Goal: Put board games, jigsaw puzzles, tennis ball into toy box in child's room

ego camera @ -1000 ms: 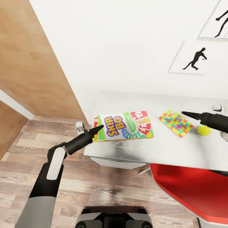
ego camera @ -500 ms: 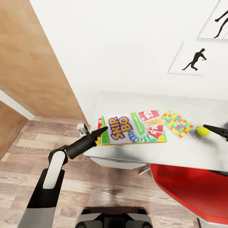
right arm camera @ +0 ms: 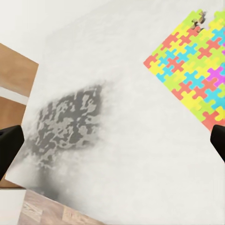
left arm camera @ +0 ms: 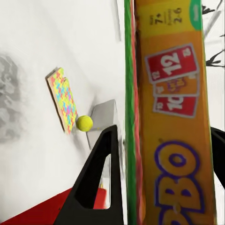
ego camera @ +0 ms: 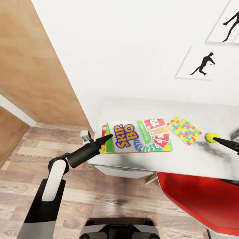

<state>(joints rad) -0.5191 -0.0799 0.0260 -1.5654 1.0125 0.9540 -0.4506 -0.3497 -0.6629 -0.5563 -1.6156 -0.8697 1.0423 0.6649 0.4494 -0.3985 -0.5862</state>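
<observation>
The green-yellow Skip-Bo board game (ego camera: pixel 139 135) is held up above the near left part of the pale table (ego camera: pixel 139 109). A red edge (ego camera: pixel 104 128) shows at its left end. My left gripper (ego camera: pixel 108 137) is shut on that end; in the left wrist view the box (left arm camera: pixel 173 117) sits between the fingers (left arm camera: pixel 101 178). One jigsaw puzzle (ego camera: pixel 184 130) lies just right of the box. The tennis ball (ego camera: pixel 211 137) rests beside it. My right gripper (ego camera: pixel 229 143) is open just right of the ball, over the bare tabletop (right arm camera: pixel 112 140). The toy box's grey edge (left arm camera: pixel 105 115) sits to the right of the ball.
A red chair (ego camera: pixel 199 199) stands under the table's near edge at the right. Wood-plank floor (ego camera: pixel 20 179) lies at the left beside a wooden panel (ego camera: pixel 30 66). The white wall behind the table carries baseball silhouette posters (ego camera: pixel 202 63).
My left gripper has carried the Skip-Bo box to the right until it nearly meets the puzzle. The right arm has drawn back to the right, past the ball.
</observation>
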